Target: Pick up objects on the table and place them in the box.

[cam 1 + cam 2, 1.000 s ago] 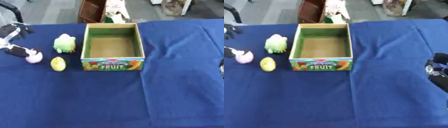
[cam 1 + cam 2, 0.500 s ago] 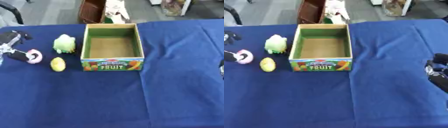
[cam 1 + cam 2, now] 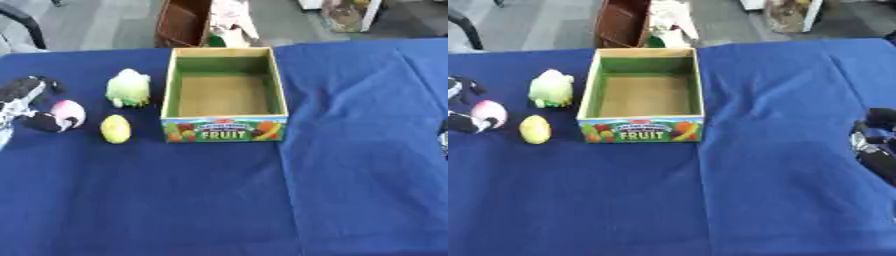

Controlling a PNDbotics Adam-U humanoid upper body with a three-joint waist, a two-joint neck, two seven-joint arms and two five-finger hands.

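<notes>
Open fingers of the left hand [image 3: 31,102] reach around a small pink object [image 3: 68,112] at the table's left edge, one dark fingertip in front of its near side; the picture is soft there, so whether it is lifted off the cloth is hard to say. Just right of it lies a yellow lemon-shaped object [image 3: 115,128] on the blue tablecloth [image 3: 262,200], and beyond that, nearer the far edge, sits a pale green object [image 3: 129,88], close beside the box's left wall without touching it. The open box [image 3: 225,131], with green inner walls, a brown floor and "FRUIT" printed on its front, stands mid-table with nothing inside. The right hand [image 3: 876,145] shows at the right edge, held still above the table; I cannot tell how its fingers are set.
</notes>
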